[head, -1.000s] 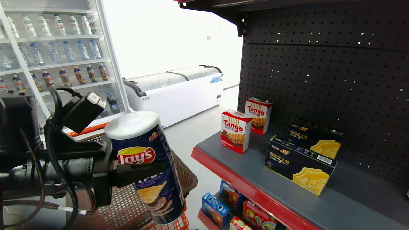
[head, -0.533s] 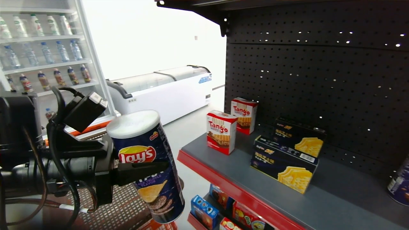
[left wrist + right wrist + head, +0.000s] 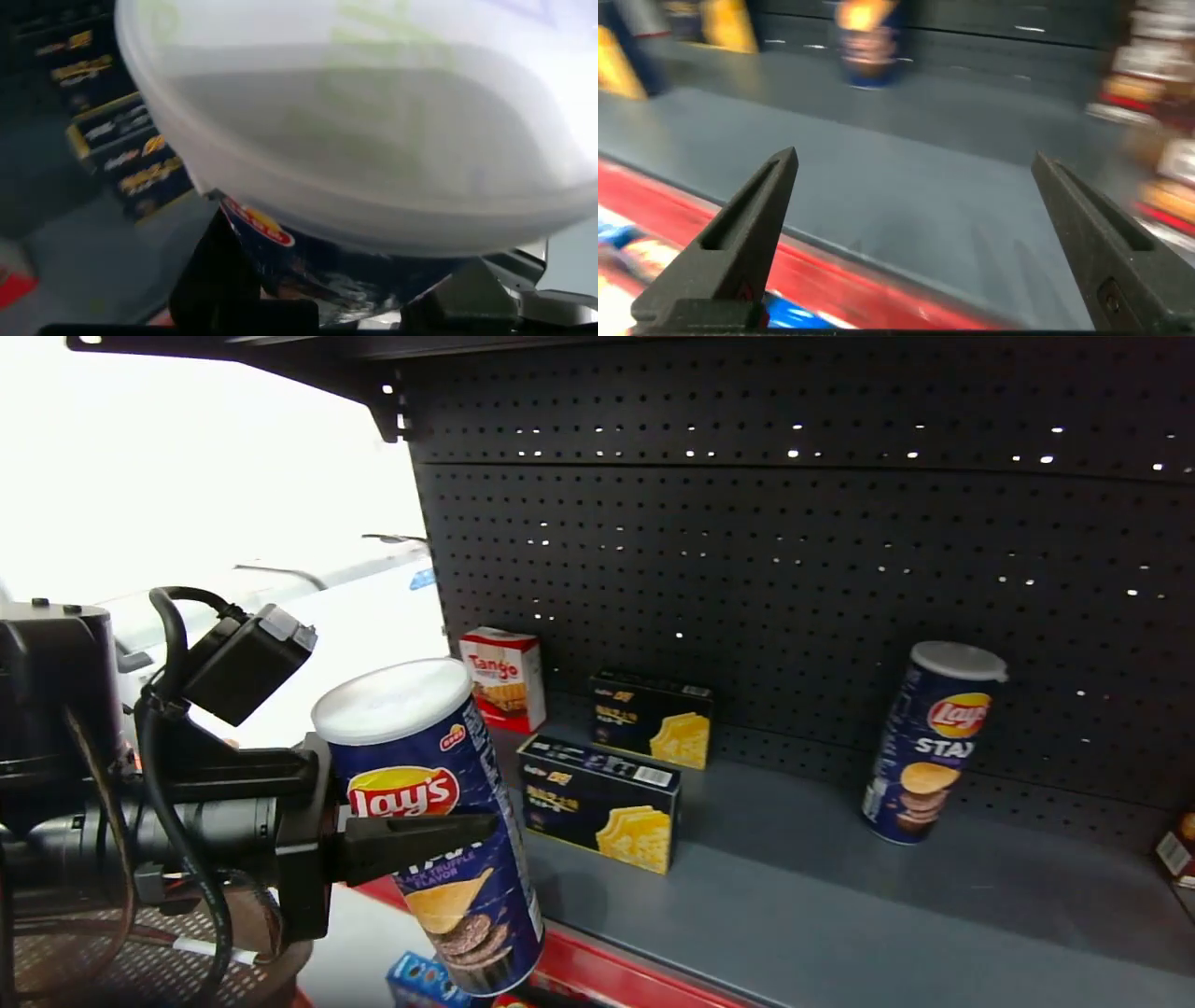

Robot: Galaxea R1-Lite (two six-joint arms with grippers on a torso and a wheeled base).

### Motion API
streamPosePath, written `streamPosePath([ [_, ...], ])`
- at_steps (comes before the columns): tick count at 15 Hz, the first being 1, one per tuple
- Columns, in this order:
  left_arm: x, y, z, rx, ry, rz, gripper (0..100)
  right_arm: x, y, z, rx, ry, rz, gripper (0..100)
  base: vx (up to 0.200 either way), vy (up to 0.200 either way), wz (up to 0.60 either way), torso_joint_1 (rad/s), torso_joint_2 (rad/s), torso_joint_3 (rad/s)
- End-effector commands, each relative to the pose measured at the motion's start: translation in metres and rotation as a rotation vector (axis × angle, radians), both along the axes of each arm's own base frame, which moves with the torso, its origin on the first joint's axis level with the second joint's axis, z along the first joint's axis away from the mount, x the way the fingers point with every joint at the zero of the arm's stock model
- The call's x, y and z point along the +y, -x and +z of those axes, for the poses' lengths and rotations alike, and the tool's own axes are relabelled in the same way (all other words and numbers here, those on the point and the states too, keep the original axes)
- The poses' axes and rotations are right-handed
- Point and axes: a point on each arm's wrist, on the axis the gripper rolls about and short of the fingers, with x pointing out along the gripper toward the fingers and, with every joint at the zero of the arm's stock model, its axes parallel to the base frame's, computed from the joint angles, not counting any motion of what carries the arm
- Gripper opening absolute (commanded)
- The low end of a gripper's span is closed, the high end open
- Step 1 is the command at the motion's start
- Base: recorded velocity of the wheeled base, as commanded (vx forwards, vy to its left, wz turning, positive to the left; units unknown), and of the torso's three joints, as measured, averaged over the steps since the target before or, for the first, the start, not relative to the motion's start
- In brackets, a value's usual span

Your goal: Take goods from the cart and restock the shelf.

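Observation:
My left gripper [image 3: 446,833] is shut on a dark blue chips can [image 3: 434,803] with a white lid, held tilted in front of the grey shelf's [image 3: 794,905] left end. From the left wrist view the can's lid [image 3: 355,121] looms close, with the gripper [image 3: 346,301] clamped on the can body below it. A second chips can [image 3: 929,747] stands upright on the shelf near the pegboard. My right gripper [image 3: 915,233] is open, facing the bare shelf board [image 3: 906,177] just beyond its red front edge [image 3: 785,271].
Two dark biscuit boxes [image 3: 602,798] [image 3: 653,719] and a red-and-white wafer box [image 3: 504,677] stand on the shelf's left part. Black pegboard [image 3: 794,569] backs the shelf. Bare shelf lies between the boxes and the standing can. The cart's mesh [image 3: 93,975] is at lower left.
The head camera has swung right, so the shelf fills more of the picture and the standing can has come into sight. The left gripper still holds its can the same way.

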Motion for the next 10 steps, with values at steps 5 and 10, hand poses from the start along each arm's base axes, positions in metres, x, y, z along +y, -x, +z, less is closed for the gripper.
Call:
streamPosePath([
  [5,-0.0005,-0.0008,-0.0015,0.007,-0.002,-0.001,0,0.0,-0.0001,0.0,0.001,0.0,0.001,100,0.0,0.0,-0.6,0.002,0.0,0.003],
  [10,0.0,-0.0005,-0.0016,0.006,-0.003,0.002,0,0.0,-0.0001,0.0,0.001,0.0,0.001,100,0.0,0.0,-0.24,0.002,0.0,0.0],
])
